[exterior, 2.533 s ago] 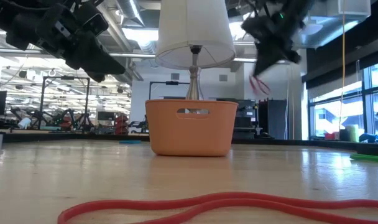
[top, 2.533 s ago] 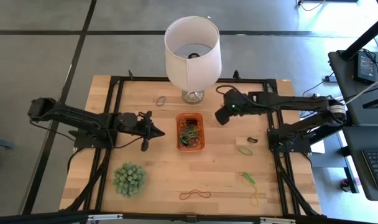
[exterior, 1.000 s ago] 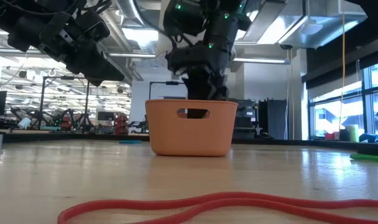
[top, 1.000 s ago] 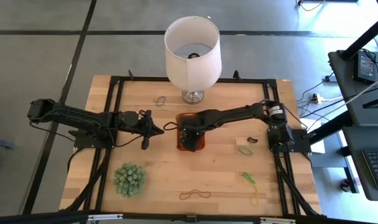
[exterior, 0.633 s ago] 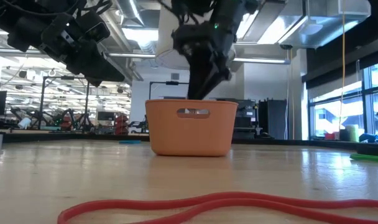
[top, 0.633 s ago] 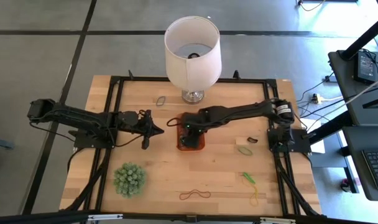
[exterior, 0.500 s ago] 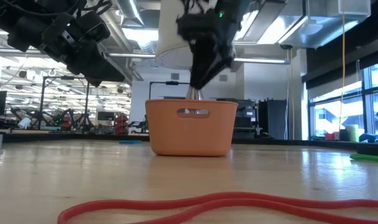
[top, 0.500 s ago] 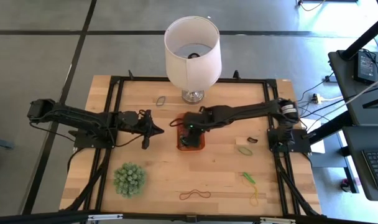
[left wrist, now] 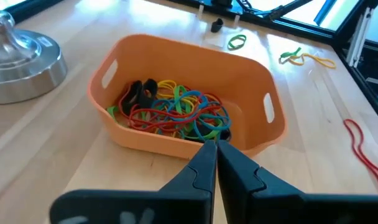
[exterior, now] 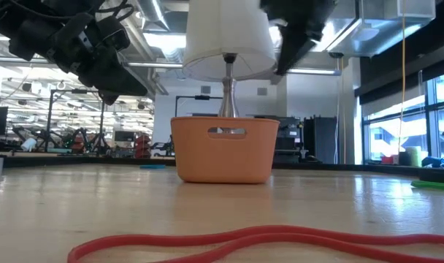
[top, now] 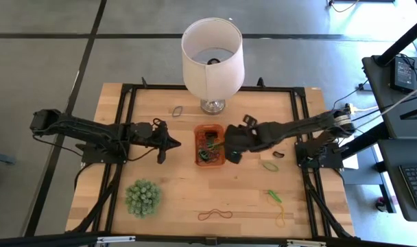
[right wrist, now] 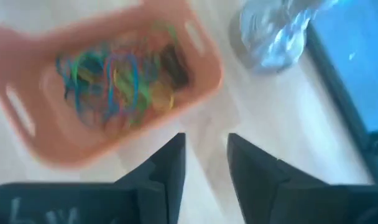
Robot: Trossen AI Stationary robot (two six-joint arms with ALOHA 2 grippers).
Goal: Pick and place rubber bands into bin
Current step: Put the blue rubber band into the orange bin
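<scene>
The orange bin [top: 209,144] stands mid-table in front of the lamp and holds a tangle of coloured rubber bands [left wrist: 170,109]. Loose rubber bands lie on the wood: a red one [top: 215,215] near the front edge, green ones [top: 270,165] [top: 274,195], a yellow one [top: 280,218], a black one [top: 278,154] and a grey one [top: 177,110]. My right gripper [top: 230,152] hangs open and empty above the bin's right side [right wrist: 204,155]. My left gripper [top: 175,144] waits shut to the left of the bin, pointing at it [left wrist: 215,155].
A white lampshade on a metal foot [top: 211,58] stands just behind the bin. A spiky green ball plant [top: 143,198] sits at the front left. Black frame rails [top: 129,103] run along the table's edges. Bare wood lies between the bin and the front edge.
My right gripper has risen out of the bin and drawn back toward the table's right edge; it now hangs over the bin's right rim. The bin and my left arm have kept still.
</scene>
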